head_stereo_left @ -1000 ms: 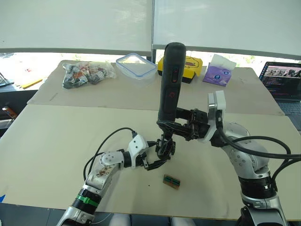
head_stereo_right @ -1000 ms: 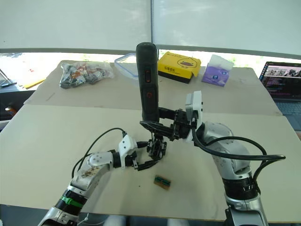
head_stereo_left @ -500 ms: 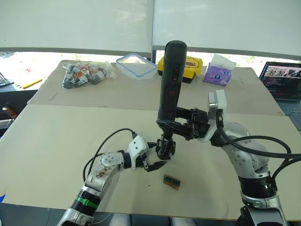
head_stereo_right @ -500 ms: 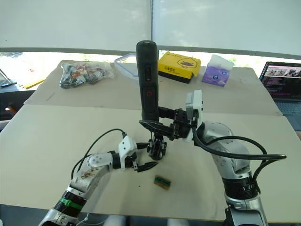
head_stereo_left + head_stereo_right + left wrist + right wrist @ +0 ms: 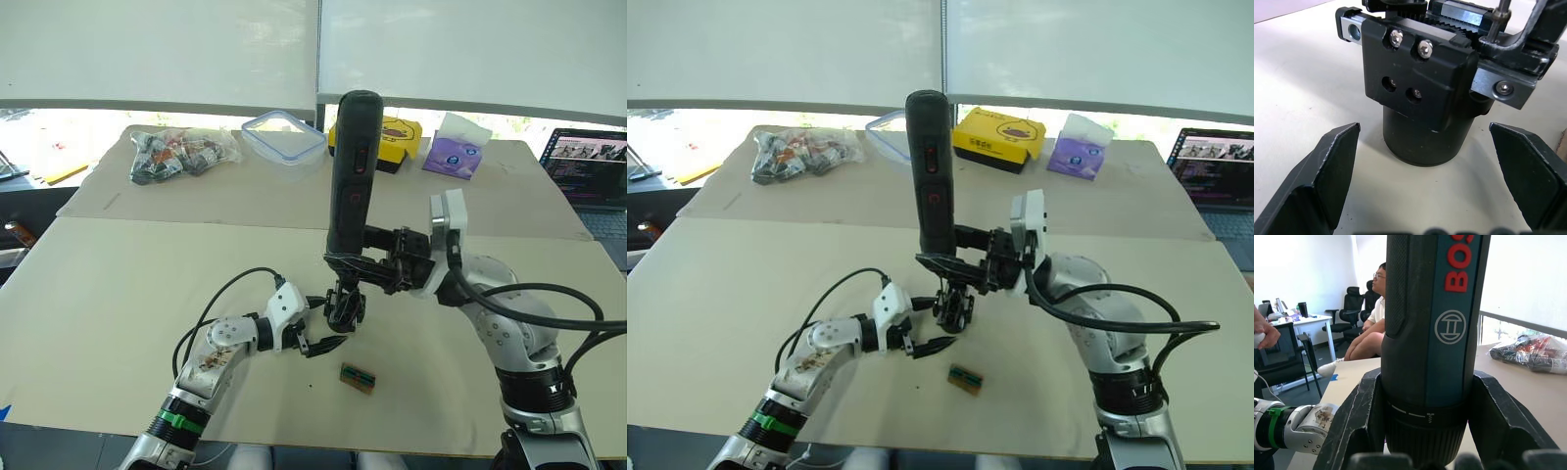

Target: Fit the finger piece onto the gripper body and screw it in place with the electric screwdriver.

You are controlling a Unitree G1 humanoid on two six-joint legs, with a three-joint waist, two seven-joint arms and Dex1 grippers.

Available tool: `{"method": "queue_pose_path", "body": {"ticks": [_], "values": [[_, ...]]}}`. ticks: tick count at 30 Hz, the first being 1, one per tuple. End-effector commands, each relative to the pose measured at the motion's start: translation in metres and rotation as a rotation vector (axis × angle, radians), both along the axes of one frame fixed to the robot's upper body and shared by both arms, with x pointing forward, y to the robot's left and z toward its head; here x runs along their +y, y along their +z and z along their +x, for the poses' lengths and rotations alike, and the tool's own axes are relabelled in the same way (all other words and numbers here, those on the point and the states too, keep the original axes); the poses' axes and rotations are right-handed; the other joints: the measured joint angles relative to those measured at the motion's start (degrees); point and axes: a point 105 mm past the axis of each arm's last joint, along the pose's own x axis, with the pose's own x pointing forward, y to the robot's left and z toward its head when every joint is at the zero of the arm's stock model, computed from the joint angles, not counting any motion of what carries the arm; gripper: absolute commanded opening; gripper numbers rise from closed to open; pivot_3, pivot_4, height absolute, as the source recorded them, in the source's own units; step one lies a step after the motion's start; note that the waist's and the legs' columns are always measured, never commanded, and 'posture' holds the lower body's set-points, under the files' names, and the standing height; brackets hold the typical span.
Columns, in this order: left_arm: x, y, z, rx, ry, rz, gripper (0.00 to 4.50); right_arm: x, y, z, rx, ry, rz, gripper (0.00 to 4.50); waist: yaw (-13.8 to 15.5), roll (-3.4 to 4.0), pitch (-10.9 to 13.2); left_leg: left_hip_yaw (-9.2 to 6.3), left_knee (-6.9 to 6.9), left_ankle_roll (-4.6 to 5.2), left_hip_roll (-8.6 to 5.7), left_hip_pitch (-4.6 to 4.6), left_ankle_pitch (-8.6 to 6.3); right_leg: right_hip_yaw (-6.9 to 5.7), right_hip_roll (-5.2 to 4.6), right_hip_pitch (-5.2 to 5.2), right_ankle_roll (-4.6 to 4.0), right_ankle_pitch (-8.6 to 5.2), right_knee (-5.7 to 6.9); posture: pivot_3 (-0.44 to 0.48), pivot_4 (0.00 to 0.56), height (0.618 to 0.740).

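Standing mid-surface [image 5: 118, 294] with bare room around, the chunky black gripper body [image 5: 345, 305] sits between the wide-open left pincer [image 5: 318, 328], under the right pincer's [image 5: 345, 264] clamped long black electric screwdriver [image 5: 348, 171], small green-and-tan block [image 5: 358, 377] nearby.

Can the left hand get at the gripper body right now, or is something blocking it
Probably yes. The left hand is open with its fingers either side of the gripper body, nothing between. The electric screwdriver, held by the right hand, comes from above.
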Motion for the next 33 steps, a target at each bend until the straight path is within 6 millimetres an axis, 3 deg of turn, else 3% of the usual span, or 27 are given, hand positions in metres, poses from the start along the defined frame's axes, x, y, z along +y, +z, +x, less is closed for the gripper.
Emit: {"method": "queue_pose_path", "body": {"ticks": [1,29,33], "values": [[-0.001,0.007,-0.002,-0.016,-0.012,-0.018,4.5,-0.001,0.01,-0.007,-0.056,0.011,0.015,1.96,0.0,0.0,0.0,0.0,0.0,0.0,0.0,0.0,0.0,0.0,0.0,0.0,0.0,0.0,0.0,0.0,0.15,0.74],[-0.014,0.002,0.01,-0.007,0.002,-0.029,4.5,-0.001,0.01,-0.005,-0.07,-0.003,0.018,1.96,0.08,0.0,0.0,0.0,0.02,0.0,-0.01,0.03,0.0,0.0,0.0,0.04,0.01,0.01,0.0,0.0,0.15,0.74],[-0.016,0.002,0.009,0.007,-0.011,-0.041,3.22,-0.002,0.01,-0.005,-0.07,-0.005,0.014,1.96,0.11,0.0,0.0,0.0,0.02,0.0,-0.01,0.03,0.0,0.0,0.0,0.06,0.02,0.01,0.0,0.0,0.15,0.74]]}}
